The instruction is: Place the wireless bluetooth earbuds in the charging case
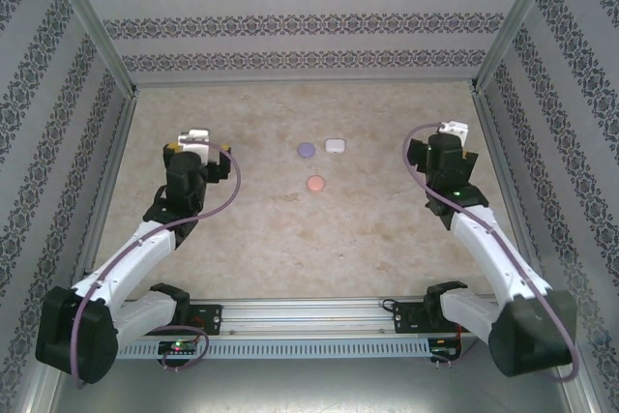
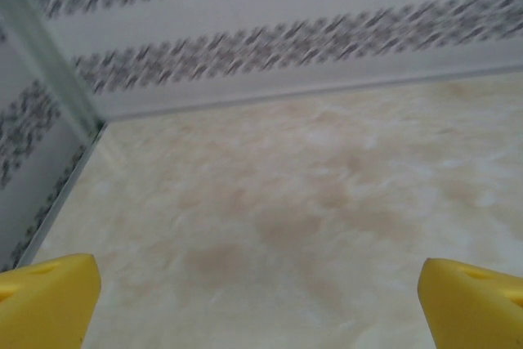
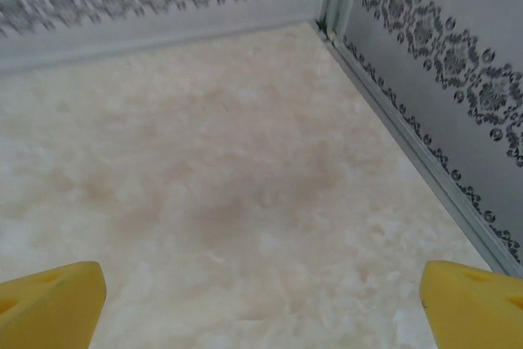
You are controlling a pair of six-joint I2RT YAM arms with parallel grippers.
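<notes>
- Beige marbled tabletop (image 1: 290,249) is carrying three small charging cases, grouped near its centre and slightly towards the far wall.
- The lilac round charging case (image 1: 307,150) is lying just beside the white rounded-square charging case (image 1: 335,145), which is sitting to its right. Whether the two are touching cannot be told.
- The pale pink round charging case (image 1: 315,183) is lying near both, on the side closer to the arm bases and apart from them.
- The wireless bluetooth earbuds are proving too small to make out in the overhead view. Whether they are sitting in the cases or outside them cannot be told.
- The left gripper (image 1: 197,147) is hanging left of the cases, well apart from them. In the left wrist view its yellow foam fingertips (image 2: 45,300) are sitting at the two lower corners, so the jaws are standing wide apart and gripping nothing.
- The right gripper (image 1: 443,147) is hanging right of the cases, nearer the right wall and well apart from them. In the right wrist view its yellow foam fingertips (image 3: 49,304) are likewise spread to the lower corners, so the jaws are standing wide apart and holding nothing.
- Grey-patterned wall panels (image 1: 290,26) are enclosing the table on three sides.
</notes>
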